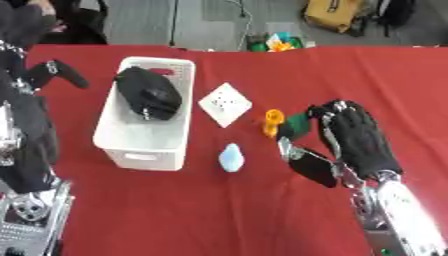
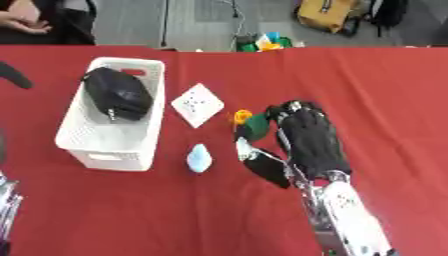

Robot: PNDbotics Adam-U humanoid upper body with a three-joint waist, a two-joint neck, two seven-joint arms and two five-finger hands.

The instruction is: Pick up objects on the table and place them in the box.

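My right hand (image 1: 354,137), gloved in black, is raised above the red tablecloth (image 1: 262,215) with its fingers curled over a small green toy (image 1: 282,122); the thumb reaches in from below on the toy's near side. The fingers are round the toy, but whether they bear on it I cannot tell, since the glove hides the contact.

The white perforated plastic box (image 1: 140,150) stands well to the left and already holds a black pouch-like object (image 1: 149,92). Between box and toy lie a white square card with dark dots (image 1: 225,103) and, nearer me, a pale blue teardrop-shaped object (image 1: 231,157); both are apart from my hand.

My left hand (image 1: 52,72) hovers beyond the box's far left corner, one dark finger outstretched; its other fingers are hidden, so its state is unclear.

To do this step well, I judge the fingers should be closed on the toy, and the carry should pass above the card and blue object without brushing them.
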